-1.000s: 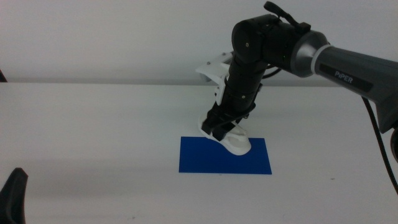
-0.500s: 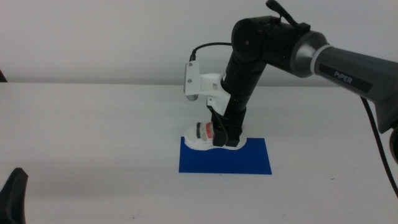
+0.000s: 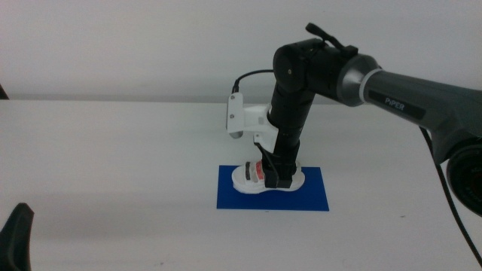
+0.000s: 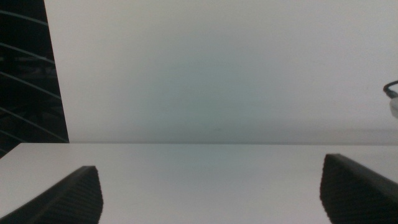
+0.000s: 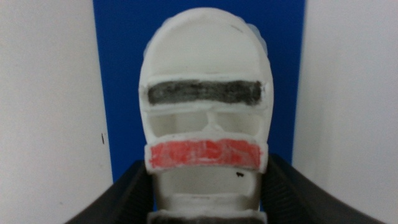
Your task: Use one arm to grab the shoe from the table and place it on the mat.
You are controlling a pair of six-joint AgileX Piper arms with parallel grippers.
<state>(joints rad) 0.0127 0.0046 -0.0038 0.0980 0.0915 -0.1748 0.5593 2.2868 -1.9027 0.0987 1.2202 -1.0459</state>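
**Inspector:** Status of the placement?

**Assistant:** The shoe (image 3: pixel 265 179) sits over the mat (image 3: pixel 310 197), apparently down on it. The right gripper (image 3: pixel 271 175) has its fingers (image 5: pixel 127 193) closed against the shoe's sides. Release and withdrawal remain, in my judgement.

**Inspector:** Count?

**Assistant:** One shoe, one mat, one table (image 3: pixel 113 158). The left gripper (image 4: pixel 211 193) waits at the near edge, fingers wide apart, holding nothing.

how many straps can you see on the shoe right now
3. In the right wrist view the shoe on the mat shows a dark strap nearest its rounded end, a red strap mid-shoe, and another dark strap, mostly cut off, between the right gripper jaws.
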